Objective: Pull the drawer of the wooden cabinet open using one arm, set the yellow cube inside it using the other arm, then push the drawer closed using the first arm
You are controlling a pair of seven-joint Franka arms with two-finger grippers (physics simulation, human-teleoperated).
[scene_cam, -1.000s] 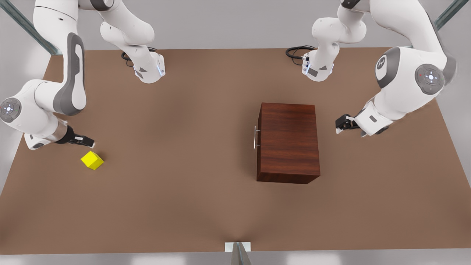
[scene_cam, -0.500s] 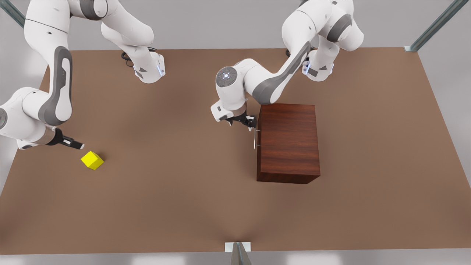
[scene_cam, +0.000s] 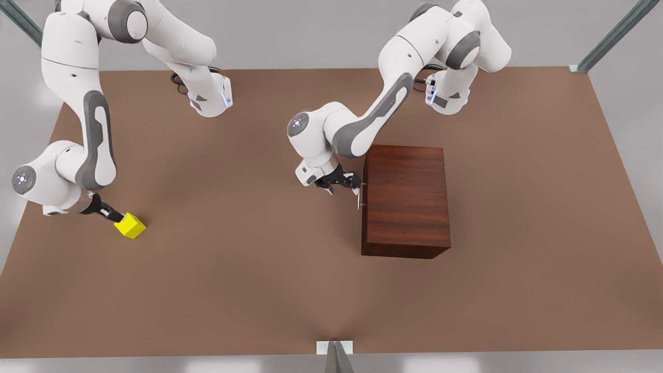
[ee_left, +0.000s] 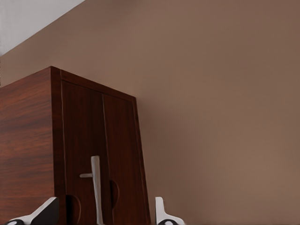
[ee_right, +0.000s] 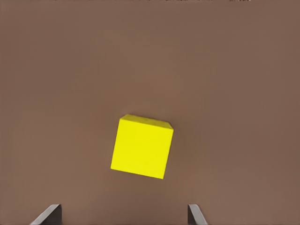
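- Brown tabletop (scene_cam: 269,269) carries the wooden cabinet (scene_cam: 406,199), drawer (ee_left: 101,154) closed.
- My left gripper (scene_cam: 346,184), fingers spread, straddles the handle (ee_left: 96,187); I should centre, then clamp.
- My right gripper (scene_cam: 115,215), spread, hovers at the yellow cube (ee_right: 142,146).

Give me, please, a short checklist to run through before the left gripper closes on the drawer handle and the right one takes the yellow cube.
1. Left gripper open: ok, its fingertips stand apart in the left wrist view.
2. Handle between those fingers: ok, the silver bar rises between them.
3. Drawer shut: ok, flush with the wooden cabinet.
4. Right gripper open: ok, fingers spread in the right wrist view.
5. Yellow cube framed between the right fingers: cannot tell; it lies ahead of the tips, turned slightly.
6. Cube resting on the table: ok.
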